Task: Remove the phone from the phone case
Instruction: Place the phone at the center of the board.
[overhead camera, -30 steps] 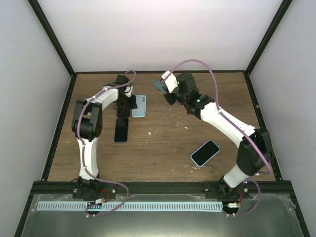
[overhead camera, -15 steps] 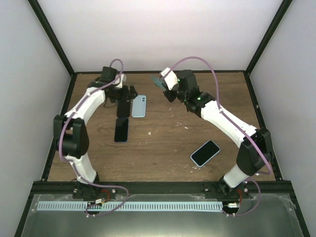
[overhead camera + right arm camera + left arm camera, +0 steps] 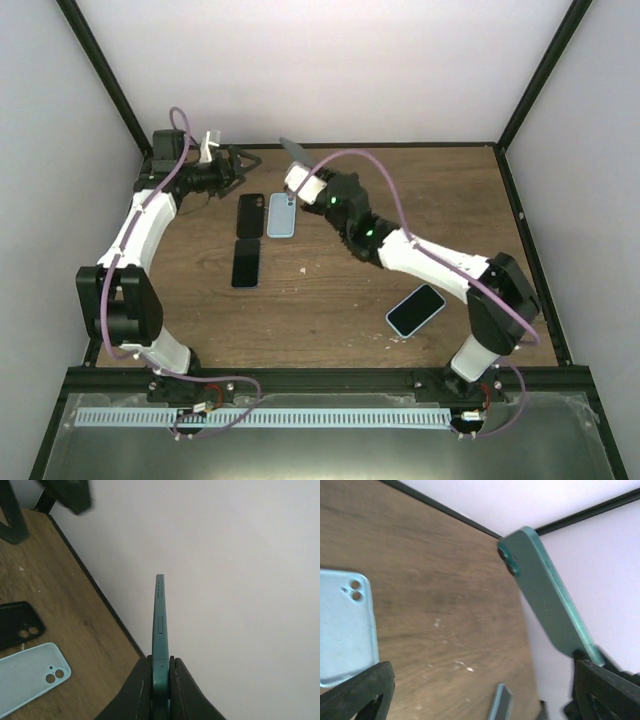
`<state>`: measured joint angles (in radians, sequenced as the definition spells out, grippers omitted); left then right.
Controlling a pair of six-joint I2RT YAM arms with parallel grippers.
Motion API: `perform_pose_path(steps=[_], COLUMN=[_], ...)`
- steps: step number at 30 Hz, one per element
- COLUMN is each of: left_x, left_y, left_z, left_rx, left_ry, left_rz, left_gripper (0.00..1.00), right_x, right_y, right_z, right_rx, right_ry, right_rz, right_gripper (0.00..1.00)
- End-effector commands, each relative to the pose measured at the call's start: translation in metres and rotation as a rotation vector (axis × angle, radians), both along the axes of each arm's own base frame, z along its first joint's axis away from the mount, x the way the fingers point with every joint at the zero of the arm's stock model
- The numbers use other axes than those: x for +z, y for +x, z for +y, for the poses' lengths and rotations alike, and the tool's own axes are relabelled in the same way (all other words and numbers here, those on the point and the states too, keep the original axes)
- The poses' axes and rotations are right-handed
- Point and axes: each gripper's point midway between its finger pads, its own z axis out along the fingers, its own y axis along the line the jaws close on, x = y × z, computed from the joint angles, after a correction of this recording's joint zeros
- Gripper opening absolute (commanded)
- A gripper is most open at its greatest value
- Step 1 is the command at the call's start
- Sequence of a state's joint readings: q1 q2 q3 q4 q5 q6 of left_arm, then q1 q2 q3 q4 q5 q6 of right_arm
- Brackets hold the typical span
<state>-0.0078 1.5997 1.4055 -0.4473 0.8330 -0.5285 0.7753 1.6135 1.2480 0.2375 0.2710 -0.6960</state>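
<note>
My right gripper (image 3: 160,661) is shut on the lower end of a dark green phone (image 3: 159,620), held edge-on in the air; in the top view the phone (image 3: 292,147) is raised over the back of the table. An empty black phone case (image 3: 250,213) lies flat beside a light blue case (image 3: 283,215). My left gripper (image 3: 245,163) is open and empty at the back left, apart from both cases. Its wrist view shows the green phone (image 3: 545,595) aloft and the light blue case (image 3: 345,625) below.
A black phone (image 3: 246,263) lies screen-up in front of the black case. A phone in a light blue case (image 3: 415,310) lies at the near right. Black frame posts and white walls bound the wooden table (image 3: 340,290).
The left gripper opened, left the black case on the table and drew back to the back left. The right gripper carried the green phone leftward.
</note>
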Motion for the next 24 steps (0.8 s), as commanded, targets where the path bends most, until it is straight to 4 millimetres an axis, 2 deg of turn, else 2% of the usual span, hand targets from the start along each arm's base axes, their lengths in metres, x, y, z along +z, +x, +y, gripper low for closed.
perform_pose_path(steps=[1,6,12,16,21,24], left_x=[0.026,0.026,0.022,0.022,0.017,0.013], left_y=[-0.019,-0.022,-0.032,-0.036,-0.036,-0.036], left_z=[-0.019,-0.026,-0.051,-0.065,-0.069,-0.068], left_rx=[-0.084,-0.084,-0.141,-0.174,-0.176,-0.168], left_ry=[-0.186,-0.272,-0.289,-0.284,-0.285,-0.287], left_rz=[0.007,0.044,0.06,0.054,0.068,0.076], left_gripper=[0.94,0.8,0.72,0.6,0.47,0.35], right_x=[0.041,0.037,0.026,0.022,0.019,0.016], right_y=[-0.017,-0.041,-0.059,-0.065,-0.073,-0.076], right_z=[0.01,0.025,0.039,0.044,0.05,0.049], right_rx=[-0.092,-0.11,-0.092,-0.089,-0.102,-0.127], right_ry=[-0.031,-0.105,-0.131,-0.143,-0.184,-0.208], right_rz=[-0.339,-0.49,-0.525,-0.547,-0.611,-0.655], right_gripper=[0.01,0.01,0.01,0.01,0.01,0.01])
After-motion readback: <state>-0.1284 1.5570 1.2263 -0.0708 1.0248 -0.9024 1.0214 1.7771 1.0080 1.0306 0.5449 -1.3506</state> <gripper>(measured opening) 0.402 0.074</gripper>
